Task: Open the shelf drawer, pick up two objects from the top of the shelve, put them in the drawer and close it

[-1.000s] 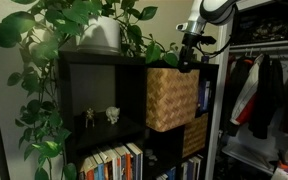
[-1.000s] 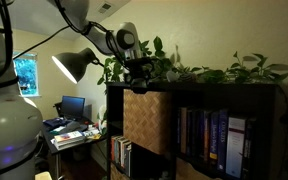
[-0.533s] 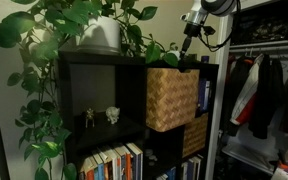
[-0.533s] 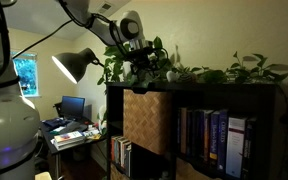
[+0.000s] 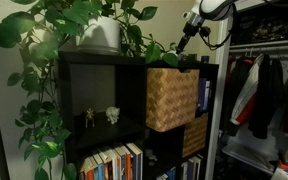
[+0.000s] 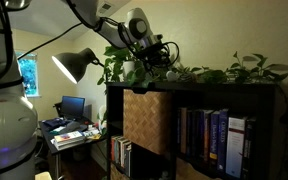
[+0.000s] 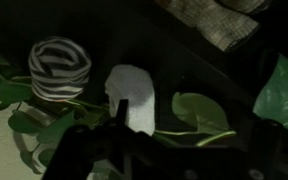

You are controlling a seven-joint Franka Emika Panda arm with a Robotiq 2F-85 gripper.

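Note:
The black shelf (image 5: 102,90) shows in both exterior views, with its top edge (image 6: 214,87) under trailing plants. The tan wicker drawer (image 5: 172,98) sticks partly out of its upper compartment; it also shows in an exterior view (image 6: 146,120) and at the top of the wrist view (image 7: 216,22). My gripper (image 5: 187,42) hangs above the shelf top among the leaves, also seen in an exterior view (image 6: 156,58). In the wrist view the gripper (image 7: 182,140) is dark and looks open and empty. Below it lie a black-and-white striped object (image 7: 61,65) and a white object (image 7: 131,97).
A white plant pot (image 5: 100,35) with long leafy vines stands on the shelf top. Pale figurines (image 5: 100,116) sit in a compartment, books (image 5: 114,162) below. A darker wicker bin (image 5: 194,136) sits lower. A clothes rack (image 5: 269,90) stands beside the shelf. A desk lamp (image 6: 74,64) stands nearby.
My gripper has risen from the wicker drawer's top rim and moved over the shelf top into the plant leaves. The drawer stays pulled out.

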